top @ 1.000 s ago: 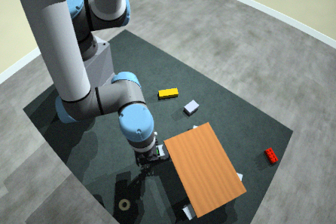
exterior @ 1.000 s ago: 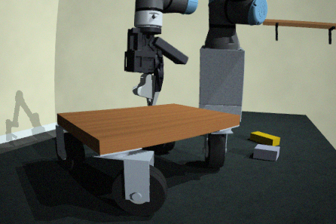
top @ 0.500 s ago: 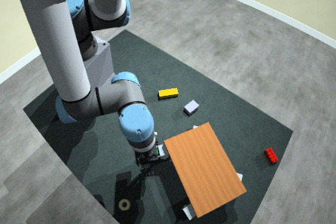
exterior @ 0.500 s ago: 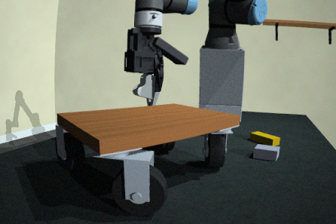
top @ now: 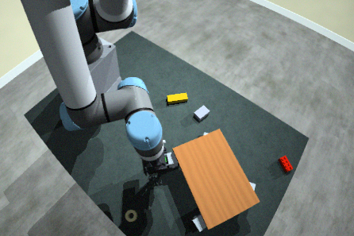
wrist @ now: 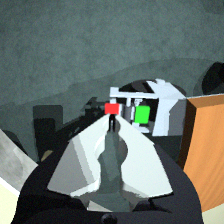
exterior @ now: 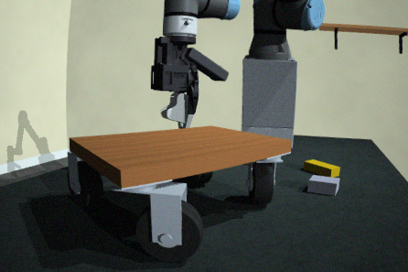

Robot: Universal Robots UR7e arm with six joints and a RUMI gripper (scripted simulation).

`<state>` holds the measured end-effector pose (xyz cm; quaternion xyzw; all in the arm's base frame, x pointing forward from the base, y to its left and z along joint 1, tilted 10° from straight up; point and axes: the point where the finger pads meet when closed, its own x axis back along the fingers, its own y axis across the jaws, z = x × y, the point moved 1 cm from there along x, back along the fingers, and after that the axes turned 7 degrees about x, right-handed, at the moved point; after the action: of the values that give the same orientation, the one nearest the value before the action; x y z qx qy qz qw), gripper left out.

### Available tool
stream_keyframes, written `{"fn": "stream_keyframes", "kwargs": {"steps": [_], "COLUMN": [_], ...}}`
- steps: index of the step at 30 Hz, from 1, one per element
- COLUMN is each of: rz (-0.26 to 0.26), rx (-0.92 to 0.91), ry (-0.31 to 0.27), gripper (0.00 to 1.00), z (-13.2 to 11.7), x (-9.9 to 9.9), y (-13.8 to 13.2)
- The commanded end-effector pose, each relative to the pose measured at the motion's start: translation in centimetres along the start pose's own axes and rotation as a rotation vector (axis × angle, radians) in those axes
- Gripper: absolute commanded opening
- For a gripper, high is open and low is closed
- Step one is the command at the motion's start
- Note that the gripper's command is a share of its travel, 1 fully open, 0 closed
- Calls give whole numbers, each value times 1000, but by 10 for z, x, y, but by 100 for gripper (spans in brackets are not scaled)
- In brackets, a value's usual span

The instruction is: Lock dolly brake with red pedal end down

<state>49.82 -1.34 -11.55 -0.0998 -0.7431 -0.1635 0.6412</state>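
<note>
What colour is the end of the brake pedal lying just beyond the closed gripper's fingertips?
Red: the pedal end beyond the gripper, with a green end beside it. Wrist view shows it best.

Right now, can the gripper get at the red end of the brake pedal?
Probably yes: the shut gripper points straight at the red end, nothing between them; the dolly's deck lies off to the side.

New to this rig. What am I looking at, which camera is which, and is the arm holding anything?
One six-joint robot arm stands on a grey pedestal. At its end is a two-finger tool, shut and holding nothing. The first picture looks down from above, the second from the side at floor level, and the third from a camera on the wrist. A wood-topped dolly on casters stands on a dark mat. The tool hangs beside one corner caster, whose brake pedal shows a red end and a green end. A yellow block, a grey block and a red brick lie nearby.
</note>
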Motion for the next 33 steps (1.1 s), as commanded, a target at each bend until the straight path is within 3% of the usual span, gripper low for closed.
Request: {"fn": "stream_keyframes", "kwargs": {"steps": [1,27,33], "rz": [0,0,0], "rx": [0,0,0], "ry": [-1,-1,-1], "gripper": [0,0,0], "z": [0,0,0], "x": [-1,-2,12], "y": [0,0,0]}}
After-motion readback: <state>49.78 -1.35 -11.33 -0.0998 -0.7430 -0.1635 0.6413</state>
